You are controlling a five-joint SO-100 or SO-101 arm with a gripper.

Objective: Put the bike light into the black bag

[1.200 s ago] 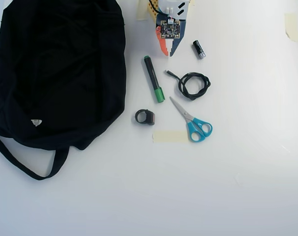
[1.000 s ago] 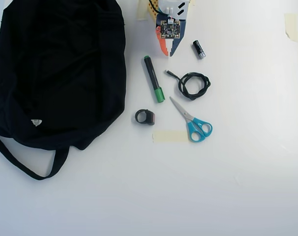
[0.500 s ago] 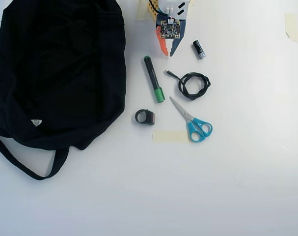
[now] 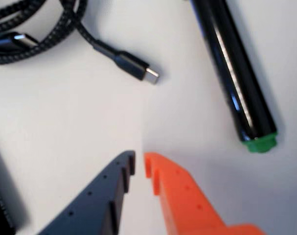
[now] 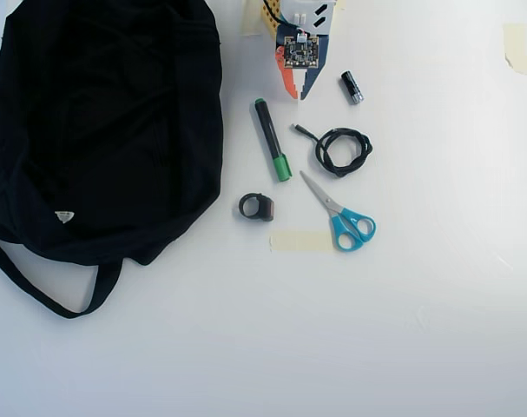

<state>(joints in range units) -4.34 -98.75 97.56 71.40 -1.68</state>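
the bike light lies free on the white counter in the overhead view, just right of the black bag and apart from it; a green-capped marker lies above it, the blue-handled scissors to its right, a strip of tape below right; a coiled cable and a small black cylinder sit further up; the claw hangs at the top edge, well away from the light; in the wrist view the claw holds nothing, its orange and dark tips nearly together, a thin gap between, above bare counter between the cable plug and the marker.
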